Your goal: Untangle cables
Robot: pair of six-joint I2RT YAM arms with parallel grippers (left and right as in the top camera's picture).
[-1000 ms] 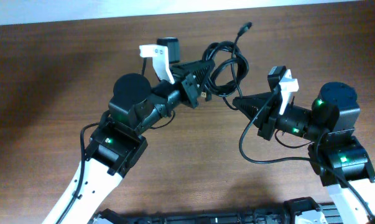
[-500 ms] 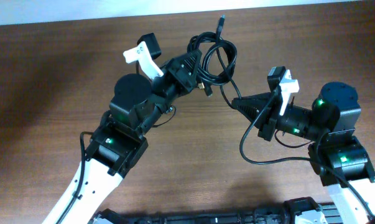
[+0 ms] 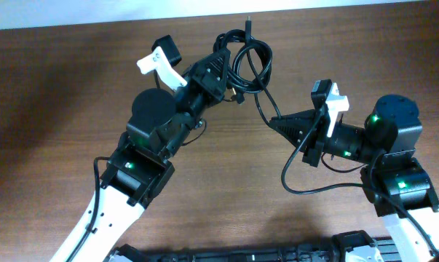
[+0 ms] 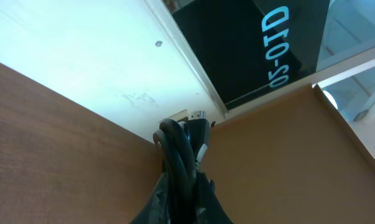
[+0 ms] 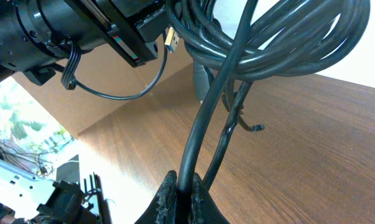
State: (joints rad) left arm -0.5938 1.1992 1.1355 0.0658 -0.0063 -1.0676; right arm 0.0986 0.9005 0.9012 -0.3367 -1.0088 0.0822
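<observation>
Overhead: the cables (image 3: 247, 62) sit in a looped bundle near the table's (image 3: 59, 87) far edge. The left gripper (image 3: 223, 62) is pinched tight on them, and the right gripper (image 3: 275, 121) is clamped on one strand (image 3: 261, 102) trailing from the loops.

Left wrist: the fingers are closed round the cables and a plug (image 4: 197, 116) pokes out on top. Everything below that is hidden.

Right wrist: the strand is squeezed between the fingertips, and the loops are cut off at the top edge.

Left arm (image 3: 150, 120) extended forward and rightward. Left gripper (image 3: 223, 55) raised at its end, fingers clamped together. Right arm (image 3: 390, 127) folded inward. Right gripper (image 3: 274, 121) points left, fingers clamped together. Grippers stand apart.
</observation>
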